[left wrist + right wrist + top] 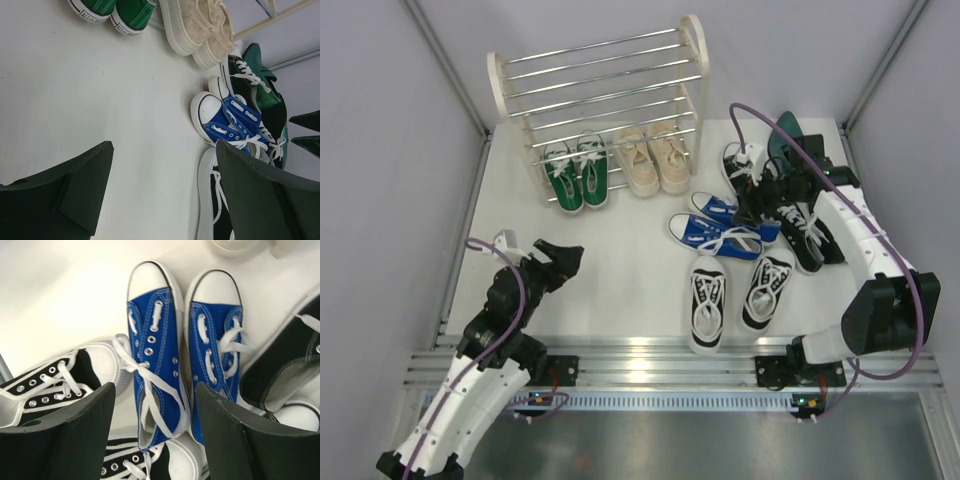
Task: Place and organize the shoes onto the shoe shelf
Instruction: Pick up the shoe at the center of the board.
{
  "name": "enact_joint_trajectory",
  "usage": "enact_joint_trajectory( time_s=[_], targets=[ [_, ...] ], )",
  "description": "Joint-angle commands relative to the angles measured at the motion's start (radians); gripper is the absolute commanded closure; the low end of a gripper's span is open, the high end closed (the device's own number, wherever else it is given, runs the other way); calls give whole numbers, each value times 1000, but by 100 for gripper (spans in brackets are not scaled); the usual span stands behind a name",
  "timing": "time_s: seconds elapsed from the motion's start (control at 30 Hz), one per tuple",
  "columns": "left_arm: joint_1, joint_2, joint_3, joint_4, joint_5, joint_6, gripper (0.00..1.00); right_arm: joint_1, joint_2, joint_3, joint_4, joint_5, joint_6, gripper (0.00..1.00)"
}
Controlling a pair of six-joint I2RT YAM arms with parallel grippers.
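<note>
White bench [620, 270] between grey walls [380, 150]: the right jaws stand apart and empty, poised over the heel end of the blue pair [165, 350]. That pair lies side by side mid-bench among black-and-white sneakers [735, 295], well short of the shelf [600, 80]. Judging by that stance, no shoe is in hand yet. The grip would go best across one shoe's collar or side wall, not the loose lace [150, 375] trailing over it, and low enough that the canvas does not fold out of the pinch. A straight lift should clear the sneakers crowding both sides before the carry to the bare rods. Green pair [577, 175] and beige pair [655, 160] sit at the shelf's foot; dark dress shoes [790, 135] lie at the far right. Right arm [865, 250] reaches forward from its base, elbow bent, wrist tipped down over the cluster. Left arm [490, 330] is folded near the left edge, the left jaws wide and empty, low over bare bench and aimed toward the shoes.
</note>
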Motion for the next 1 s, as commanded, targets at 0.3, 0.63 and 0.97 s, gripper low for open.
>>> enact_joint_trajectory(
  time_s=[0.3, 0.63, 0.97],
  targets=[
    [2, 221, 82, 57, 100, -57, 14, -10, -91, -36, -215, -155, -435, 35],
    [4, 286, 73, 99, 154, -61, 14, -10, -83, -110, -229, -17, -797, 37],
    [2, 208, 42, 99, 150, -75, 15, 132, 1, -151, 44, 172, -639, 48]
  ],
)
